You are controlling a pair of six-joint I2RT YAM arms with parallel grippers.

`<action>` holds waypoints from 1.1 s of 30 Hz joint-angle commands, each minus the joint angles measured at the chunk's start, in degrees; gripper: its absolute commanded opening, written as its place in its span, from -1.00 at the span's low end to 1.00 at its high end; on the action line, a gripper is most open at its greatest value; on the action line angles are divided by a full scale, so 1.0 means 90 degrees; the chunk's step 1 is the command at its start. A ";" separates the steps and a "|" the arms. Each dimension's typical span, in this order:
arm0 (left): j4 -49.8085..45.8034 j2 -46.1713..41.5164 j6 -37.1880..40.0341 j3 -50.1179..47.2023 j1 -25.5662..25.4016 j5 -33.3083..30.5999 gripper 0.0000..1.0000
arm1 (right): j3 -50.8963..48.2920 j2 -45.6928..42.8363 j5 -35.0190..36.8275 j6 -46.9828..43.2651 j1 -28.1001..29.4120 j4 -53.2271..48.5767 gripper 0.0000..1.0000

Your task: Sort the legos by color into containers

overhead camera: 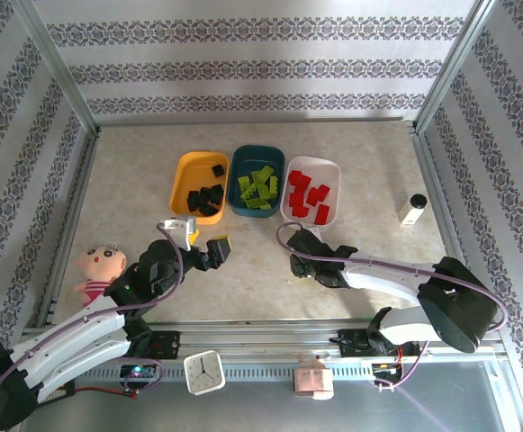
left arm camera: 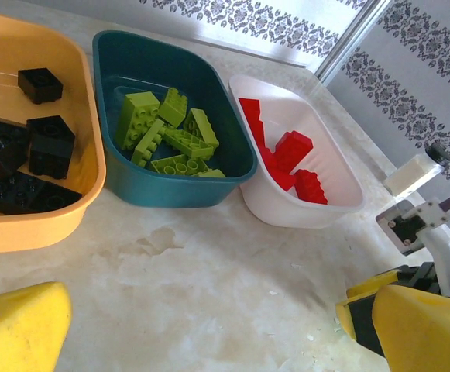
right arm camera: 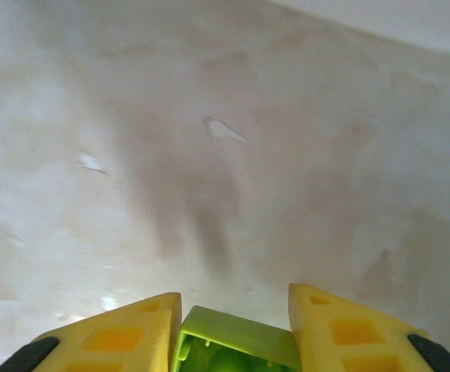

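Black legos (overhead camera: 205,196) lie in the orange-yellow tray (overhead camera: 182,171). Lime green legos (overhead camera: 259,187) fill the dark teal tray (overhead camera: 240,157), and red legos (overhead camera: 310,195) sit in the translucent white tray (overhead camera: 331,169). In the left wrist view the same three trays (left arm camera: 85,155) (left arm camera: 116,46) (left arm camera: 341,167) run from left to right. My right gripper (overhead camera: 304,245) (right arm camera: 234,302) hangs low over bare table just before the white tray, shut on a lime green lego (right arm camera: 236,341). My left gripper (overhead camera: 218,250) (left arm camera: 209,341) stands open in front of the orange-yellow tray with nothing between its fingers.
A white cylinder with a black cap (overhead camera: 413,209) (left arm camera: 417,170) stands at the right of the table. A small doll (overhead camera: 99,265) lies at the left edge. A small clock (overhead camera: 204,372) sits on the front rail. Metal frame posts edge the table.
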 commanded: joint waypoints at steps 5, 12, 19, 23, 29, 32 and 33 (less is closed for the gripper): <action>-0.0570 -0.0422 -0.0218 -0.0300 0.0010 -0.0200 0.99 | 0.1516 -0.0019 -0.0228 -0.0692 -0.0065 0.0061 -0.43; -0.1035 -0.0959 -0.0422 -0.0453 0.0014 -0.0282 0.99 | 0.3449 0.1759 -0.0527 -0.1306 -0.0719 0.0271 -0.43; -0.1385 -0.1254 -0.0580 -0.0518 0.0010 -0.0364 0.99 | 0.5213 0.3557 -0.0424 -0.1468 -0.1116 -0.0109 -0.41; -0.1462 -0.1249 -0.0605 -0.0471 0.0012 -0.0432 0.99 | 0.5551 0.3883 -0.0275 -0.1468 -0.1146 -0.0154 -0.06; -0.1460 -0.1236 -0.0523 -0.0229 0.0018 -0.0757 0.99 | 0.5140 0.3121 -0.0190 -0.1452 -0.1104 0.0090 0.45; -0.1564 -0.1236 -0.0493 -0.0020 0.0014 -0.1217 0.99 | 0.4418 0.2279 -0.0060 -0.1400 -0.1043 0.0472 0.53; -0.1590 -0.1240 -0.0430 0.0066 0.0020 -0.1375 0.99 | 0.4121 0.1970 0.0025 -0.1366 -0.1019 0.0637 0.56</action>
